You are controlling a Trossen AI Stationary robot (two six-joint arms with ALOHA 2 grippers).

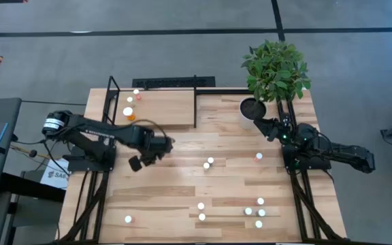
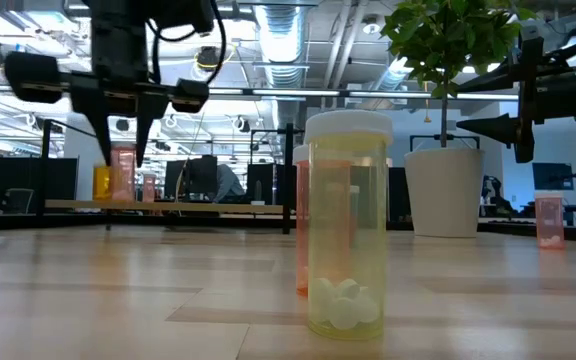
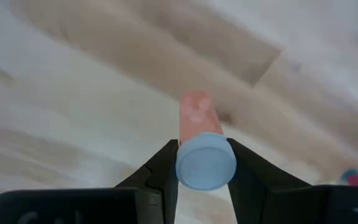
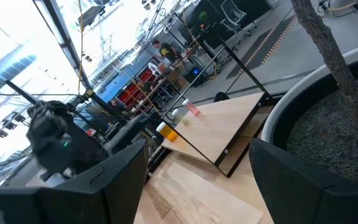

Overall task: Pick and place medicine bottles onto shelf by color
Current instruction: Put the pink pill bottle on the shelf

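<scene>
My left gripper (image 3: 204, 167) is shut on a pink medicine bottle (image 3: 197, 116) with a white cap. It hangs over the table's middle left (image 1: 163, 145), just near of the shelf (image 1: 172, 109), pointing down. The shelf is a light-wood board in a black rod frame at the far left, with several bottles (image 1: 128, 112) standing on it. More white-capped bottles stand on the table: two in the middle (image 1: 208, 163), one pink at the right (image 1: 258, 156), several near the front (image 1: 258, 211). My right gripper (image 4: 197, 168) waits open, level, beside the plant pot (image 1: 252, 109). My left gripper pinches the bottle's white cap (image 3: 190, 167) between its two fingers, one on each side. The fingers come from above, pointing down. The bottle hangs upright below them, its pink body clear of the wooden table.
A potted plant (image 1: 275, 68) stands at the far right corner. In the low view a yellowish bottle of white pills (image 2: 348, 230) stands close to the camera, with an orange one (image 2: 300, 230) behind it. One bottle (image 1: 128, 219) stands alone at the near left.
</scene>
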